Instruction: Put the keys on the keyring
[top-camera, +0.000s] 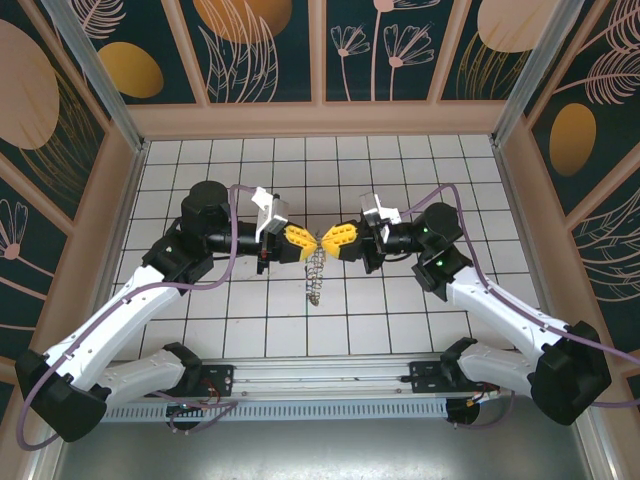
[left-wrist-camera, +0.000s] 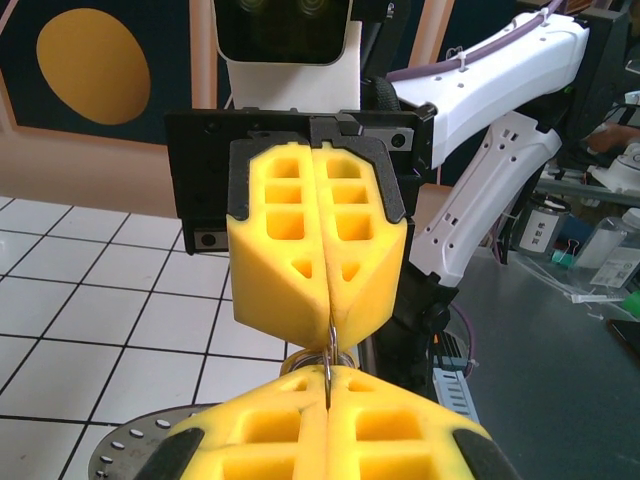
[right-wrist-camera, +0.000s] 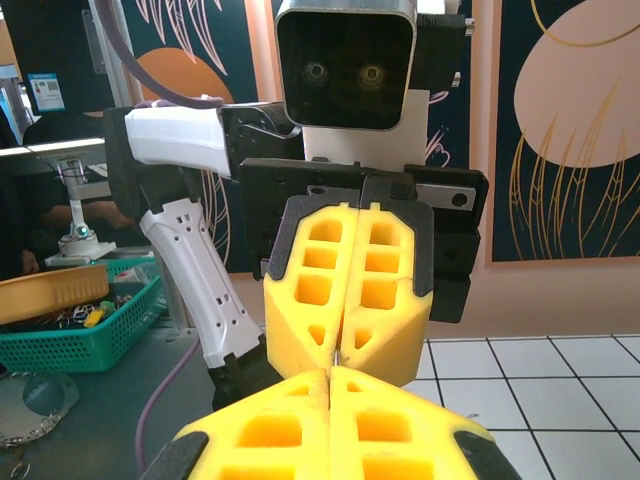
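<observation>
blocky yellow foam grippers (top-camera: 320, 241) pinch thin wire keyring (left-wrist-camera: 328, 352).

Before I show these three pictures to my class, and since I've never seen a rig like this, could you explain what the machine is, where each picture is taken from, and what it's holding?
These are two white robot arms bolted at the near edge of a tiled table. The overhead picture looks down from behind them: the left claw and the right claw, both with yellow fingers, meet tip to tip mid-table.

The other two pictures come from cameras on the wrists. In the left wrist view, that arm's own fingers sit at the bottom and the right claw faces it. The right wrist view is the mirror: the left claw faces the camera.

Both claws are shut. Between them is a thin metal ring, pinched by both. In the overhead picture a silvery, fringed bundle hangs below the meeting point; probably the keyring, but details are too small to tell. I can't make out the keys.
</observation>
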